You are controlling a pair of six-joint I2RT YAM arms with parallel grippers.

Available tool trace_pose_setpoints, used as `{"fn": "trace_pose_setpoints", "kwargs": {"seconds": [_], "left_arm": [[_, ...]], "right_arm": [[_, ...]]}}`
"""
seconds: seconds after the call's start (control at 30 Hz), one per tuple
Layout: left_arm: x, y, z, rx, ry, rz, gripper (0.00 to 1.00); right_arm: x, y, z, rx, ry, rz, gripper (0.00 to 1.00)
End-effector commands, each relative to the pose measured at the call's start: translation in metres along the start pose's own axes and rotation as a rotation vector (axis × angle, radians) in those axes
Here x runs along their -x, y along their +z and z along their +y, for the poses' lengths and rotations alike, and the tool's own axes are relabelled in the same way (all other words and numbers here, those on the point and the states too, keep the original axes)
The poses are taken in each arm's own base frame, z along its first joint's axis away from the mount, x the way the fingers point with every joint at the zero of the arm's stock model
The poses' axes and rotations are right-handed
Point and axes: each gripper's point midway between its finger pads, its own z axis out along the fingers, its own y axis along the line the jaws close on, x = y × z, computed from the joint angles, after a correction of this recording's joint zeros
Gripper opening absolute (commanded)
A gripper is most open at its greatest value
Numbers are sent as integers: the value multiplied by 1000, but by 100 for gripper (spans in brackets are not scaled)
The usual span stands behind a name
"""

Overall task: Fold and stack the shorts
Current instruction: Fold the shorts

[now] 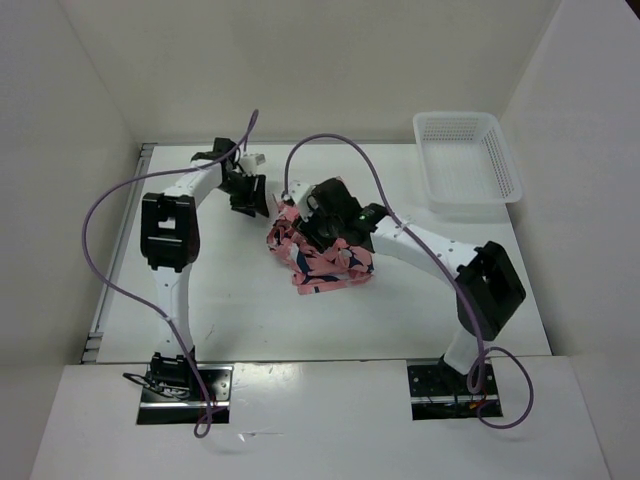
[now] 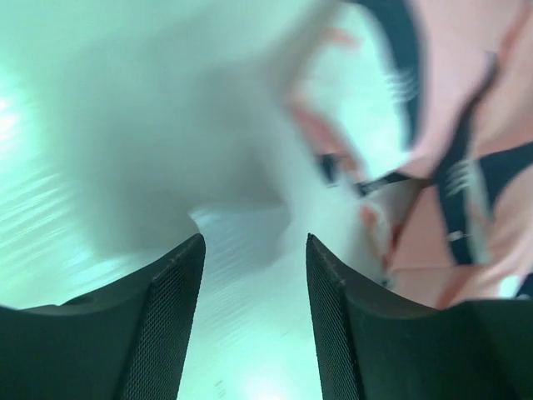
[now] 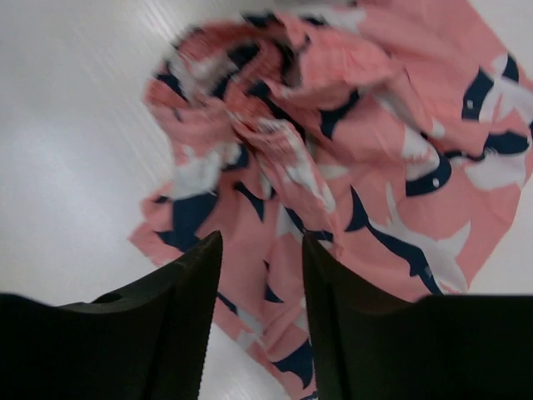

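The salmon-pink shorts (image 1: 325, 262) with navy-and-white bird shapes lie crumpled in a heap at the middle of the table. My right gripper (image 1: 300, 215) hangs over the heap's far left part, jaws open. In the right wrist view the bunched shorts (image 3: 333, 158) fill the space beyond the open gripper (image 3: 262, 250), which holds nothing. My left gripper (image 1: 250, 193) is open and empty just left of the heap. In the left wrist view it (image 2: 254, 246) is over bare table, with the blurred shorts (image 2: 466, 167) at the right.
A white plastic mesh basket (image 1: 466, 160) stands at the far right corner of the table. White walls close the table on the left, back and right. Purple cables loop from both arms above the table.
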Motion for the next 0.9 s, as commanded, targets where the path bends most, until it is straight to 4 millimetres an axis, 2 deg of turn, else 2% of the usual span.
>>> {"fn": "trace_pose_setpoints", "kwargs": {"seconds": [0.0,0.07,0.17,0.2,0.27,0.3,0.4,0.47,0.5,0.63,0.7,0.8,0.83,0.87], "left_arm": [[26,-49,2,55,34,-82,60],[33,-58,-7,33,49,-109,61],[45,-83,-34,-40,82,-160,63],[43,-83,-45,-57,95,-152,63],[39,-81,-57,-67,110,-136,64],[32,-81,-64,-74,111,-117,64],[18,-70,-83,-84,136,-70,65],[11,-66,-87,-90,135,-46,65],[11,-66,-87,-90,135,-46,65],[7,-63,-88,-101,126,-30,65],[-1,-52,-90,-130,114,8,65],[-10,-43,-87,-140,91,46,62],[-14,-40,-92,-157,93,58,60],[-16,-36,-90,-157,86,69,57]], "right_arm": [[2,15,-28,-97,-84,-59,51],[-6,27,-28,-95,-107,-46,55],[-8,40,-29,-98,-129,-56,60],[-6,40,-32,-111,-146,-64,62],[-4,43,-40,-132,-159,-74,63],[-10,46,-45,-137,-152,-60,63],[-23,62,-40,-104,-172,-31,64],[-25,70,-39,-92,-201,-34,64],[-33,77,-34,-66,-201,-21,64],[-28,87,-35,-57,-217,-28,64],[-27,90,-39,-59,-191,-38,64],[-28,95,-45,-65,-185,-33,48],[-28,95,-45,-65,-185,-33,42],[-28,95,-45,-65,-185,-33,31]]}}
